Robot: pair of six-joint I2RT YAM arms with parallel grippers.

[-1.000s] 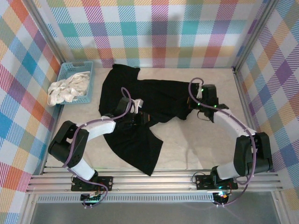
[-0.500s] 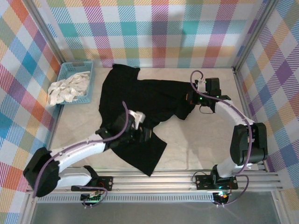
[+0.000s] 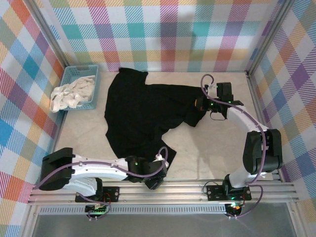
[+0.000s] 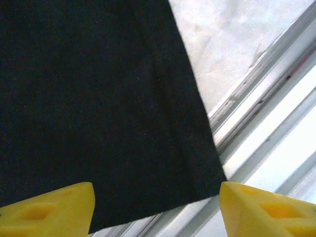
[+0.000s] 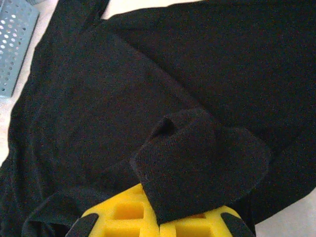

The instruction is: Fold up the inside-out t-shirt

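Checked walls (image 3: 163, 34) in many colours stand around a pale table (image 3: 212, 148). We count one blue basket (image 3: 79, 68) at 10 o'clock. One white-cream cloth (image 3: 69, 94) lies in it and partly hangs over the rim. One inside-out t-shirt (image 3: 143, 113), black, is spread over the middle of the table. The left gripper (image 3: 154, 181) is at 6 o'clock by the shirt's near hem corner, with its yellow fingers (image 4: 54, 207) wide apart. At 2 o'clock the right gripper (image 3: 199, 103) is clamped on a fold of the shirt.
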